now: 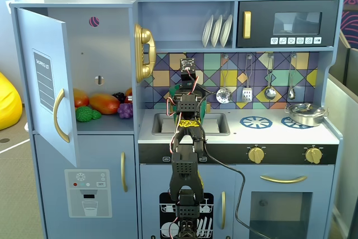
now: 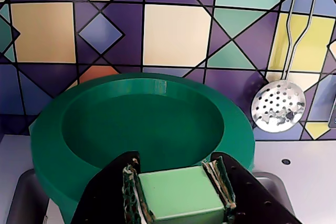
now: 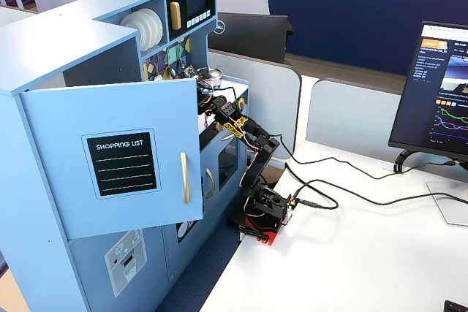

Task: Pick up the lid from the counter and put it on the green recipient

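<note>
In the wrist view my gripper [image 2: 178, 174] is shut on the pale green square knob [image 2: 181, 192] of the lid [image 2: 79, 145], a dark green round disc with a sunken middle. The lid sits level in front of the tiled back wall, over the back of the sink [image 2: 21, 200]. In a fixed view the arm covers my gripper [image 1: 184, 94], and only a sliver of green [image 1: 175, 89] shows at its left above the counter [image 1: 268, 134]. The green pot does not show on its own; the lid and arm hide whatever is beneath.
A silver pan [image 1: 305, 114] stands on the right burner. A slotted spoon [image 2: 277, 106] and other utensils hang on the tiled wall to the right. The sink basin [image 1: 215, 124] lies under the arm. The fridge door [image 1: 47, 82] stands open at the left.
</note>
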### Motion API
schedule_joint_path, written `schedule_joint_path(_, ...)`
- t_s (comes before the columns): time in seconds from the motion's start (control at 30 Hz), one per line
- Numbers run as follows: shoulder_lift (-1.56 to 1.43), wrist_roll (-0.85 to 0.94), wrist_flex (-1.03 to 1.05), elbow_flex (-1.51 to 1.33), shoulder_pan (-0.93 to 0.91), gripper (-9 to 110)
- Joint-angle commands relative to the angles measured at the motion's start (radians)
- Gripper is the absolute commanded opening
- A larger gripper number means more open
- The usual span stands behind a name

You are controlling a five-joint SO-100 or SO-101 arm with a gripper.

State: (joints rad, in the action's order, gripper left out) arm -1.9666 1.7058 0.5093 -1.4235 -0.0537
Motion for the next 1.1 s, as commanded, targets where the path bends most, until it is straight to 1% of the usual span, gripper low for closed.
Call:
schedule_joint_path(0.0, -0.014, 0.014, 0.011, 0.08, -0.031, 0)
schedule_joint_path(0.23, -0.046, 0.017, 0.018, 0.037, -0.048, 0)
schedule_joint_path(0.4, -0.063, -0.035, 0.031, 0.032, -0.063, 25)
schedule_joint_path(0.57, -0.066, -0.044, 0.028, 0.035, -0.064, 35)
schedule_joint_path(0.67, -0.066, -0.054, 0.005, 0.048, -0.058, 38)
schedule_joint_path(0.87, -0.107, -0.055, -0.008, 0.072, -0.012, 38)
schedule_joint_path(1.07, -0.225, -0.028, 0.069, 0.048, 0.02, 38)
